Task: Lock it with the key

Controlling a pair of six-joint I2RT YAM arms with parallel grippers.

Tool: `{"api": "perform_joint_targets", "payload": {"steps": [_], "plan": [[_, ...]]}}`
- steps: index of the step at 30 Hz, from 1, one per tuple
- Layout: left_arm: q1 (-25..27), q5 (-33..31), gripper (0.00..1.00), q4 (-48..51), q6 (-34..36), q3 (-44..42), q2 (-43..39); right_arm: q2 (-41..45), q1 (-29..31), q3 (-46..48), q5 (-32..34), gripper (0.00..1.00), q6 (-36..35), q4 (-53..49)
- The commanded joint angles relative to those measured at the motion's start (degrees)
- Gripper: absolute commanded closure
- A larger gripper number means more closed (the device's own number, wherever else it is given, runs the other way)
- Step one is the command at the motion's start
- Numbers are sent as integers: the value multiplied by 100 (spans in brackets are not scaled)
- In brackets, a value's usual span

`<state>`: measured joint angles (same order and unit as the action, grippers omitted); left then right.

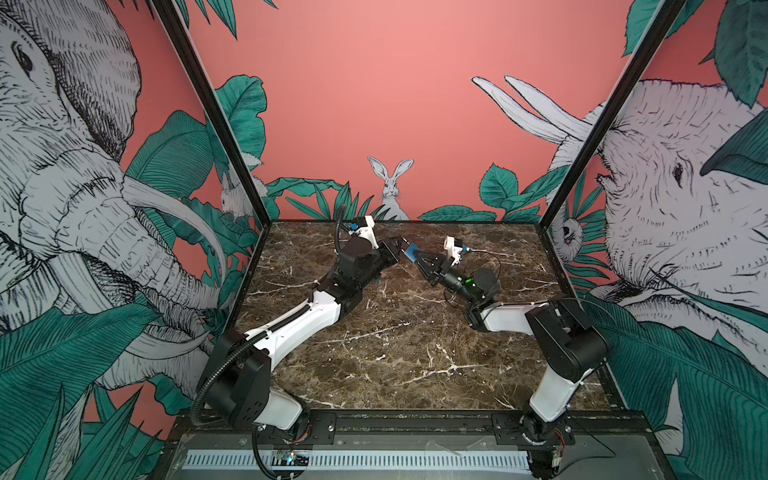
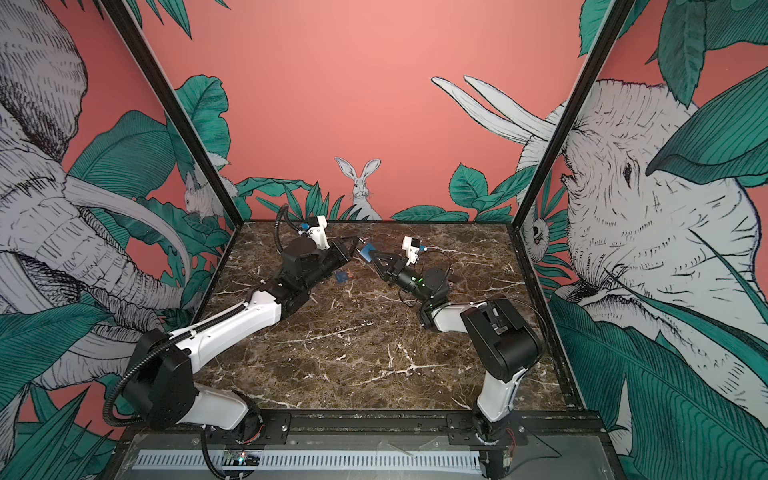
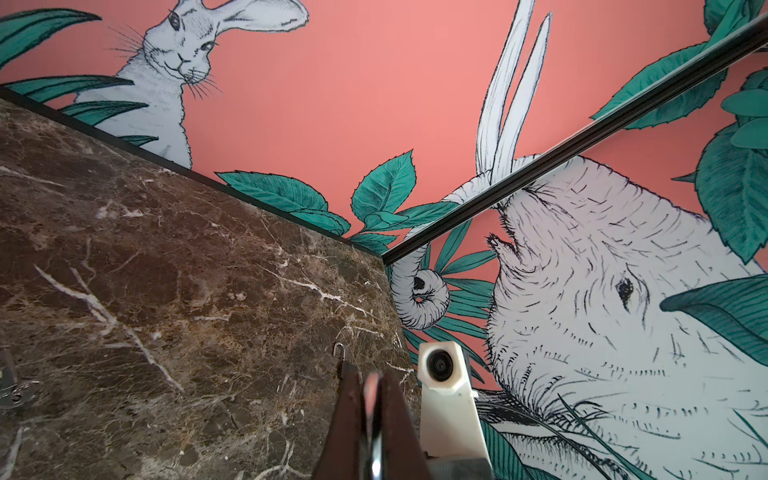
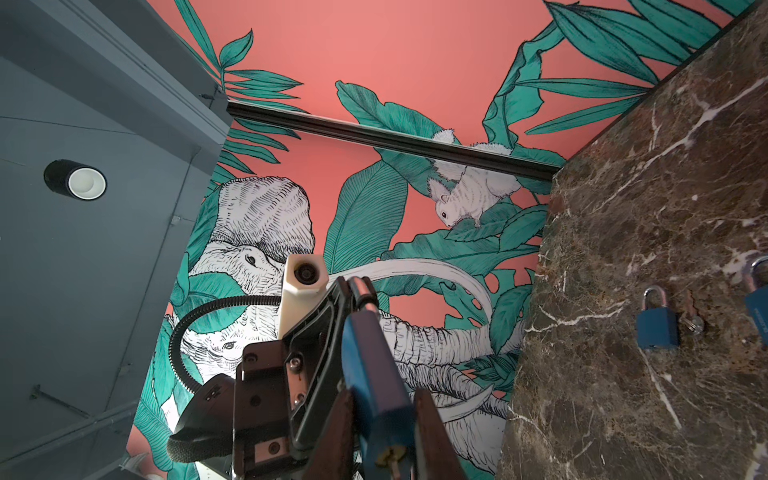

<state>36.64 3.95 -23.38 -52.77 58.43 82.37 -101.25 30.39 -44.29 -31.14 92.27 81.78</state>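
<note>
while we are holding the blue padlock (image 1: 412, 253) up off the marble table (image 1: 395, 357), at about twelve o'clock from the table's middle in both top views, our right gripper (image 1: 419, 258) is clamping its body. the jaws are standing only a little apart, one on each flat side, reaching in from four o'clock. our left gripper (image 1: 400, 245) is meeting the lock from nine o'clock, its jaws pressed nearly together on a thin bright piece of metal that we are reading as the shackle (image 4: 362, 291). the brass keyway (image 4: 390, 455) is facing back toward the right wrist, and we cannot tell whether a key is sitting in it. a second padlock (image 4: 656, 322) is lying on the table at about eleven o'clock, with a loose key (image 4: 693, 319) just beside it, well apart from both grippers.

we are judging this as the shackle-seating step, with the key turn not yet done. two arms are gripping one small rigid thing, so any mismatch between them is risking a twist that frees the body from the right jaws. the same twist is also risking the smooth shackle sliding out of the left pinch and the lock dropping. pushing off-axis is likely to jam the shackle rather than seat it. the keyway is pointing into the right gripper, leaving little room for a key without a regrip.
</note>
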Motion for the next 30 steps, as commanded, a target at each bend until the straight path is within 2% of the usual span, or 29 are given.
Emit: {"api": "perform_joint_targets", "payload": {"steps": [1, 15, 20, 26, 30], "plan": [[563, 1285, 100, -285, 303, -50, -49, -145, 153, -311, -58, 89, -40, -93], [392, 1625, 100, -1657, 199, -557, 59, -258, 169, -483, -125, 88, 116, -96], [387, 1854, 100, -1680, 145, -477, 190, -354, 213, -600, -162, 88, 125, -92], [387, 2089, 100, -1196, 127, -226, 369, -395, 261, -807, -210, 89, 59, -93], [387, 2471, 100, -1284, 37, -163, 510, -456, 282, -935, -266, 89, -41, -92]]}}
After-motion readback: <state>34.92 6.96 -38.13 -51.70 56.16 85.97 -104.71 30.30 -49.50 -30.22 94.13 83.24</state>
